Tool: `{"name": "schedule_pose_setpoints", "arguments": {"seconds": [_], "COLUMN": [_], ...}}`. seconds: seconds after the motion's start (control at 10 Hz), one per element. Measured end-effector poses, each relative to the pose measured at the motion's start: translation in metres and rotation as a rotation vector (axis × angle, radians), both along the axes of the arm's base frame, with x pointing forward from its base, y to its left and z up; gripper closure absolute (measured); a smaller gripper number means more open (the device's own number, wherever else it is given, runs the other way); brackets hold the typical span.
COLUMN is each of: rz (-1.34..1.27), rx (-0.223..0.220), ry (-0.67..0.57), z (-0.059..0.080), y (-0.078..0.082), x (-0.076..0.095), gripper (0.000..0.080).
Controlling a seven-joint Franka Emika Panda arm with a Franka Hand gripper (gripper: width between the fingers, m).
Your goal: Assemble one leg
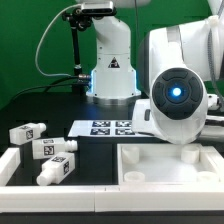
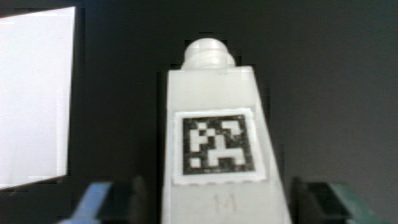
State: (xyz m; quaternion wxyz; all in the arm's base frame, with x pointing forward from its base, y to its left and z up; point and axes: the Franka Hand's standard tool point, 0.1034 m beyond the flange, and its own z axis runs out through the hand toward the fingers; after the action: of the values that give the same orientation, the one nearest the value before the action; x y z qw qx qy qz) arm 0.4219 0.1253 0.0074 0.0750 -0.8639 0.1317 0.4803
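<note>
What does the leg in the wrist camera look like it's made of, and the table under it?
The leg: probably matte white plastic, judging by its smooth rounded moulded edges, with a printed tag on it. The table: black and matte, material unclear.

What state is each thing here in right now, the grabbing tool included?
tool: fingers either side of one leg; whether they squeeze it is unclear.
leg: between the fingers, tag facing the wrist camera, rounded tip pointing away.
three loose legs: lying on their sides on the table, untouched.
square panel: lying flat, rim up.
marker board: flat on the table.
</note>
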Motion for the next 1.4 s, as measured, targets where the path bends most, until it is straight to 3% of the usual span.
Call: {"name": "schedule_pose_setpoints", "arguments": {"seconds": [0.1, 0.3, 0.4, 0.5, 0.6, 0.8, 0.9, 1.1, 1.3, 1.4], "rz": [0.002, -0.015, -0.019, -0.005, 0.011, 0.015, 0.004, 0.053, 0.088, 0.098], "rx": [0.007, 0.033, 0.035, 0.017, -0.005, -0.040, -0.055, -0.078, -0.045, -0.046], "ry": [-0.019, -0.007, -0.053, -0.147, -0.216, -0.367, -0.434, -0.549, -0.680, -0.760], "z": [0.009, 0.050, 0.069, 0.091, 0.104, 0.097, 0.098, 0.085, 0.107, 0.112], "y": [-0.002, -0.022, -0.032, -0.036, -0.033, -0.022, -0.023, -0.030, -0.044, -0.043], "x": [0.008, 0.023, 0.046, 0.066, 0.079, 0.094, 0.094, 0.107, 0.145, 0.163], "gripper": [0.0514, 0.0514, 0.0514, 0.0514, 0.0514, 0.0514, 0.0514, 0.0512, 0.0512, 0.0512]}}
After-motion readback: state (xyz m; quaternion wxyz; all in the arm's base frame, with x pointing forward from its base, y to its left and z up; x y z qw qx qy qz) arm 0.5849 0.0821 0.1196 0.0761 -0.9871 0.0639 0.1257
